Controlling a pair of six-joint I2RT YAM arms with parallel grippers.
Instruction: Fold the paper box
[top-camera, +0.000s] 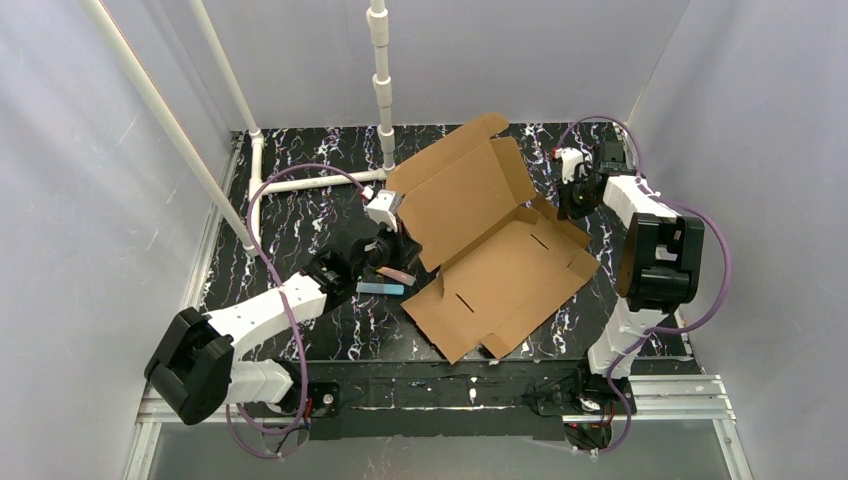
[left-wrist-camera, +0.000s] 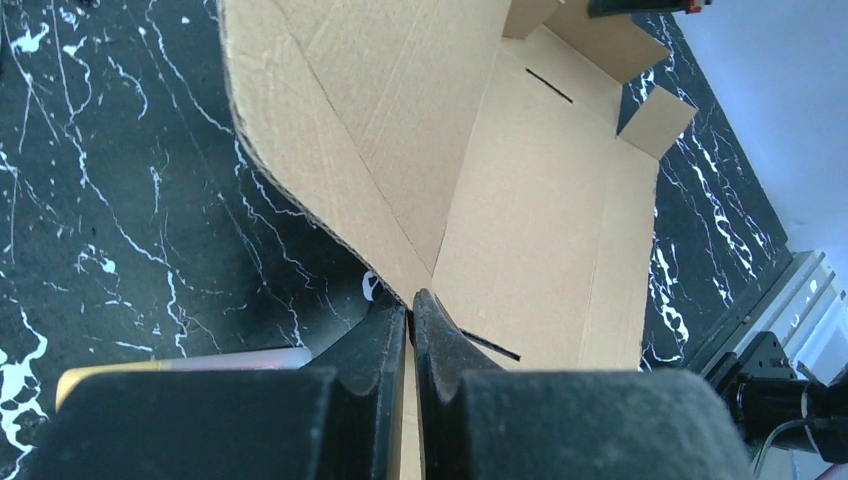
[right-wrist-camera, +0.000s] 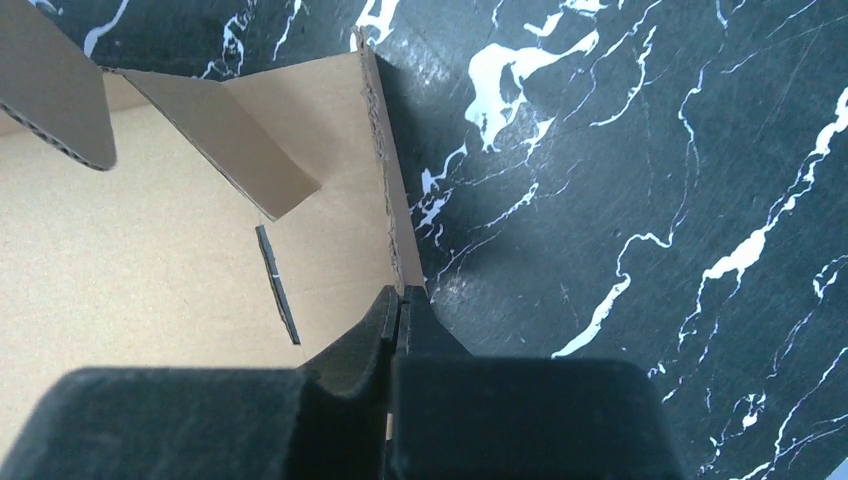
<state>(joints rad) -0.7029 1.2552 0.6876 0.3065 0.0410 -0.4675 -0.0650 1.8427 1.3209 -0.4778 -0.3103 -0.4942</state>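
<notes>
White walls (top-camera: 80, 150) close in the black, white-veined marble worktop (top-camera: 300, 215). A white pipe frame (top-camera: 381, 90) rises near its far-left corner. Left of centre, my left pincer (left-wrist-camera: 410, 300) is pinched all but closed on the paper box (top-camera: 500, 265), gripping the cardboard where the raised lid panel meets the base. A blue marker (top-camera: 381, 288) lies on the marble just beside my arm. The box sprawls half open across the middle of the worktop, one corner reaching toward the near edge and its lid tilted up toward the far edge. Toward the right edge, my right pincer (right-wrist-camera: 402, 297) is clamped tight on the rim of an upright side wall. A metal rail (top-camera: 690, 390) lines the near edge.
</notes>
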